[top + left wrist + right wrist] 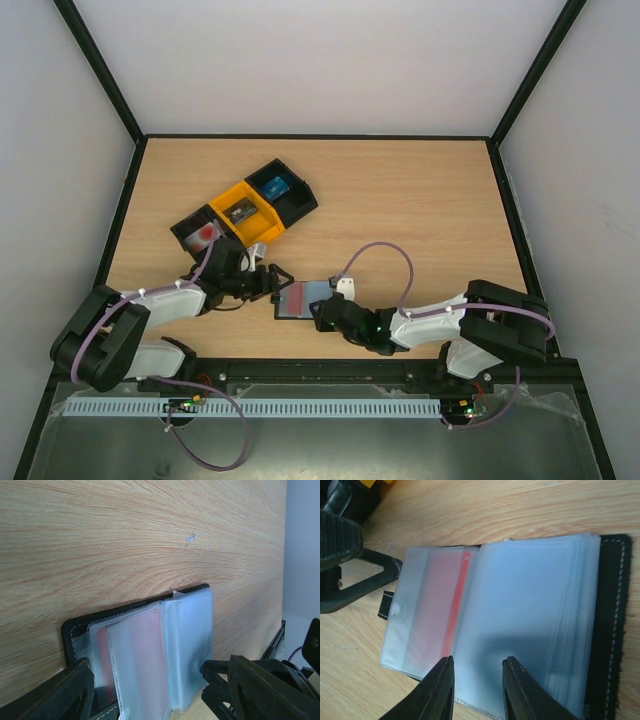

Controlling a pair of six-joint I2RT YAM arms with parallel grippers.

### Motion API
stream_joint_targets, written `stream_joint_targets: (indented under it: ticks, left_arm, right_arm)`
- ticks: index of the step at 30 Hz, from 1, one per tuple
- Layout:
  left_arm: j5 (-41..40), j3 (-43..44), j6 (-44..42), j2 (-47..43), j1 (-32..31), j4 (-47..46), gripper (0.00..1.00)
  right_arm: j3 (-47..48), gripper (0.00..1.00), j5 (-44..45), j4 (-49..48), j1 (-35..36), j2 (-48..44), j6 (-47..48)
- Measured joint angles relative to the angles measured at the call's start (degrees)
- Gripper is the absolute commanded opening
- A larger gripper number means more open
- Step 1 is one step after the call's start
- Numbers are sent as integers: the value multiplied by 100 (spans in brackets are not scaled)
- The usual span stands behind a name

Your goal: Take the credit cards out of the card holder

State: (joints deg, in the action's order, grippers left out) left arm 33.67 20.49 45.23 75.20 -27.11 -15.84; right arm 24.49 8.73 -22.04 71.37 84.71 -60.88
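A: Looking nearest first, what is the right gripper (pixel 478 662) doing at the holder's 5 o'clock?

B: Its two dark fingers stand a little apart, tips over the near edge of the small flat black wallet-like card holder (pixel 612 630). I see nothing pinched between them. My guess is that it is there to steady the right-hand leaf, so the holder does not slide when a card is pulled.

A: And the holder itself?

B: It lies open on the light wooden table (pixel 420 210), toward the front, between the two grippers. Its frosted clear plastic sleeves (pixel 530 610) are fanned out like pages.

A: Any cards showing?

B: One thin red plastic card (pixel 432 615), inside the left-hand sleeve and not yet out. Whether the other sleeves hold cards I cannot tell, because they are too cloudy.

A: The left gripper (pixel 272 282)?

B: It is at the holder's 9 o'clock, jaws wide apart and holding nothing, facing that sleeve's outer edge. That reads as lining up to take the red card by its edge.

A: Farther back?

B: A row of black and yellow plastic bins (pixel 258 232) sits at 11 o'clock, apart from the holder, and is likely where the cards go. Each has something small in it, one red, one dark and one blue, though I cannot say they are cards.
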Motion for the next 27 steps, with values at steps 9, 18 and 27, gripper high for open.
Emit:
stream_joint_targets:
  ticks: [9, 18, 27]
  left_arm:
    - [103, -2, 90, 142, -22, -205, 74]
    - [197, -2, 201, 306, -59, -396, 74]
    - [258, -2, 317, 367, -103, -527, 74]
  right_arm:
    - [11, 28, 332, 372, 0, -107, 33]
    - [9, 28, 354, 378, 0, -105, 26]
    - [9, 27, 352, 376, 0, -103, 26]
